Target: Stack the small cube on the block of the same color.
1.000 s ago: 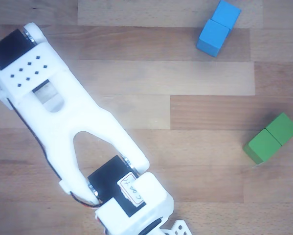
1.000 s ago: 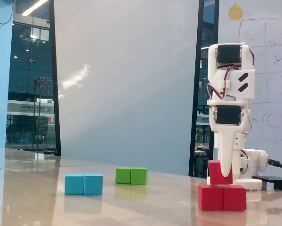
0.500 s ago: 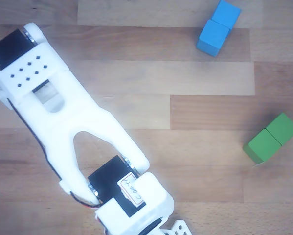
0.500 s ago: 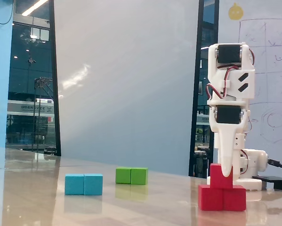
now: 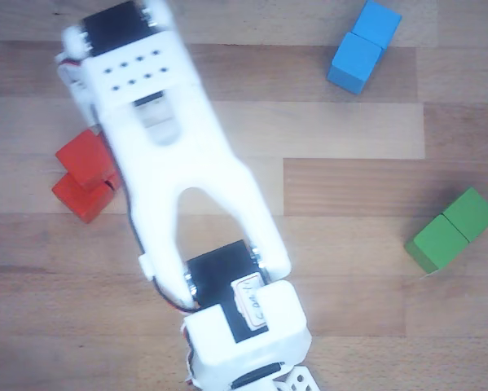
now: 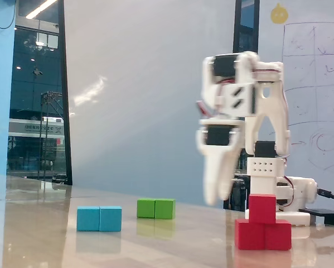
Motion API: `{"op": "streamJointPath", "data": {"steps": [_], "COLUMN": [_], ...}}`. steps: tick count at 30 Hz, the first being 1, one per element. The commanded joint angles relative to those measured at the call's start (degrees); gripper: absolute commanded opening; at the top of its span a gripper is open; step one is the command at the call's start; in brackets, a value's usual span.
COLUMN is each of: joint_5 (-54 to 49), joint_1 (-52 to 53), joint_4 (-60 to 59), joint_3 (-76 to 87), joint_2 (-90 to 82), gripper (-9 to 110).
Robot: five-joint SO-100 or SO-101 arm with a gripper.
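The small cube (image 6: 262, 208) is sitting on top of the red block (image 6: 264, 235), centred over the seam between the block's two halves, in the fixed view. The red block is lying flat on the desk (image 6: 127, 240) with its long axis running left to right across that view. In the other view, looking down, the same stack (image 5: 85, 173) is peeking out from behind the white arm, and there the block's long axis is running along a diagonal; part of it is hidden by the arm.

The tool (image 6: 214, 187) is hanging in the air to the left of the stack and above the level of the desk, blurred in the fixed view, its white fingers pointing downward. It is not touching the cube, and nothing is showing between the fingers, but whether they are spread or pressed together cannot be told through the blur.

Farther left of the tool in the fixed view, the green block (image 6: 155, 208) and the blue block (image 6: 99, 218) are lying flat on the desk, well apart from the stack.

A small white label (image 5: 254, 303) with handwriting is sticking to the black motor near the arm's base in the other view; the writing is too small to read.
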State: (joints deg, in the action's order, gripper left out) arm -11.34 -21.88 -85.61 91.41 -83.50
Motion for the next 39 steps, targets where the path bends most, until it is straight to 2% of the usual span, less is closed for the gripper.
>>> {"op": "streamJointPath", "data": {"steps": [1, 8, 17, 20, 23, 27, 30, 39], "joint_5": [-4.0, -7.9, -7.4, -7.0, -4.3, -0.6, 1.5, 2.5], "joint_1": [10.8, 26.9, 27.4, 27.4, 28.0, 28.0, 27.8, 27.4], "joint_4": [0.6, 0.7, 0.7, 2.3, 6.5, 12.1, 16.3, 28.4], "joint_3": [-6.1, -6.2, -6.2, -5.5, -3.3, 5.0, 14.6, 46.7], "joint_2": [-2.3, -2.4, -3.7, -6.3, -9.2, -16.6, -24.9, -50.5], "gripper": [28, 28, 27, 22, 11, -1, 2, 0]}}
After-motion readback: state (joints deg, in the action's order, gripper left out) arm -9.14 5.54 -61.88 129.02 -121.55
